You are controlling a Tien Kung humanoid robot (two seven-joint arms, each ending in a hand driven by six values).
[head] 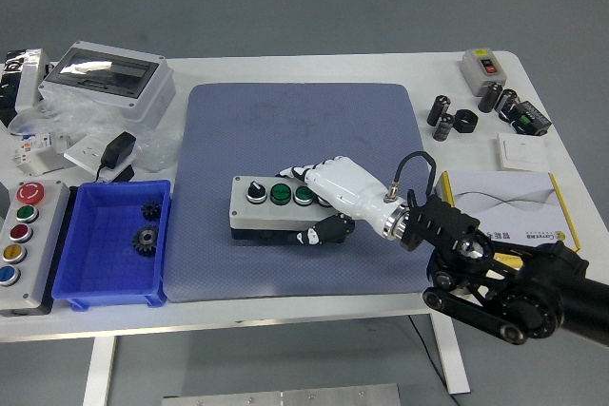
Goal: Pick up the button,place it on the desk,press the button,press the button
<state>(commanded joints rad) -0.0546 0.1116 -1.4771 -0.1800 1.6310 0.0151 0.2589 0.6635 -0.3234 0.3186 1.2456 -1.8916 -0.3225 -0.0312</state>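
The button box (271,208) is grey on a black base, with a black knob and two green buttons on top. It sits on the blue mat (300,187), left of centre and near its front. My right hand (328,202) is white and reaches in from the lower right. Its fingers lie over the box's right end and its thumb presses the front side, so it is shut on the box. The left arm is out of view.
A blue bin (112,244) with gears stands left of the mat. A second control box (24,244) is at the far left edge. A grey enclosure (109,81) and a black adapter (116,149) are at back left. A yellow-white carton (509,211) and small parts (495,102) lie at right.
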